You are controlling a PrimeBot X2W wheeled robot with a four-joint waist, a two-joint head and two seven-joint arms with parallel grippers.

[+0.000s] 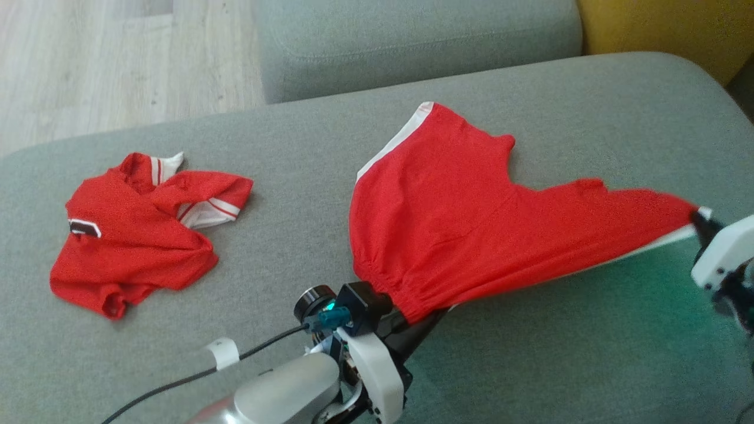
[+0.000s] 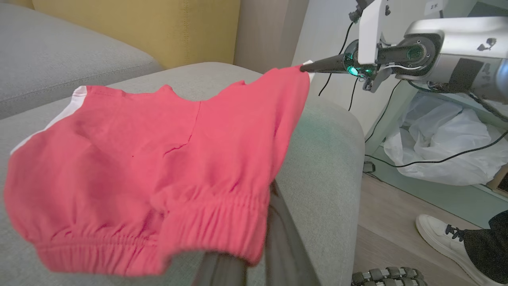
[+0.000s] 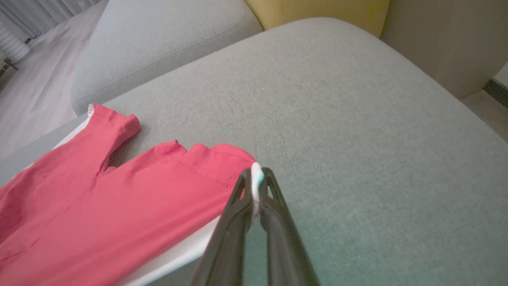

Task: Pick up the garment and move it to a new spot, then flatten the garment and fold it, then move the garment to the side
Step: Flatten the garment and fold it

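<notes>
Red shorts [image 1: 447, 212] hang stretched mid-frame over the couch cushion [image 1: 589, 129], left gripper [image 1: 415, 324] clamping the waistband [image 1: 394, 291], right gripper [image 3: 256, 186] pinching just the hem corner [image 3: 256, 172], probably shallowly, so more tension could slip it.

You have one carrying surface, a grey upholstered cushion [image 1: 559, 100]. Well off to the left of your left gripper [image 1: 412, 327], a crumpled red shirt [image 1: 132, 235] lies directly on it. Between the left gripper and your right gripper [image 1: 699, 222], the red shorts [image 1: 459, 218] rest on the cushion by their far leg hems, while the near edge is raised off the fabric.
</notes>
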